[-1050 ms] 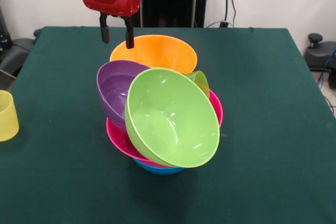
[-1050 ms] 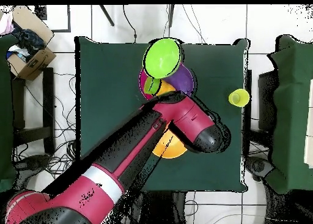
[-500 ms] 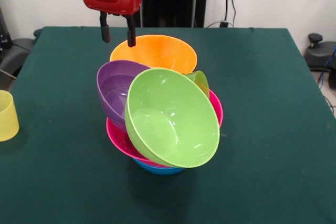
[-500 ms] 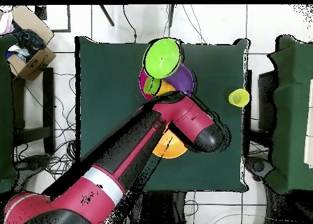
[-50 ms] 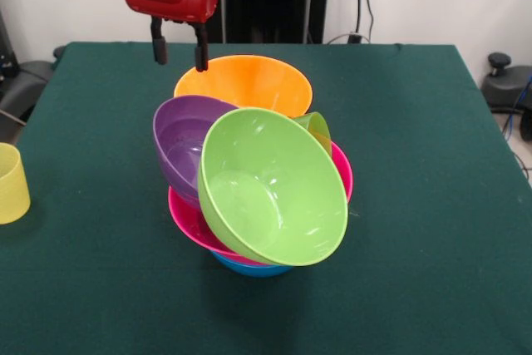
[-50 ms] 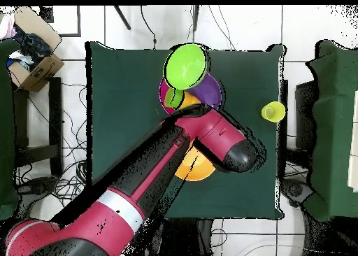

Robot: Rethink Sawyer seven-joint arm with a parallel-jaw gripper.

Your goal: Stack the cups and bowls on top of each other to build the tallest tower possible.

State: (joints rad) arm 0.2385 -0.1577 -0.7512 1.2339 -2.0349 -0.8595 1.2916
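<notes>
1. Front view: gripper [image 5: 177,50] at upper left, jaws apart and empty, above the orange bowl's [image 5: 245,82] rim. Tower [image 5: 258,197] mid-frame: lime green bowl [image 5: 270,197] tilted on the pink bowl [image 5: 193,220], purple bowl [image 5: 184,143] beside it. Yellow cup [image 5: 12,182] at left edge of the bench [image 5: 432,205]

2. Overhead view: arm [image 6: 168,176] covers most of the orange bowl; yellow cup [image 6: 273,112] at right. Judged: between placements; next needs a fresh piece, probably the cup

Glossy plastic bowls [image 5: 273,197] sit on a matt cloth-covered table [image 5: 432,172].
</notes>
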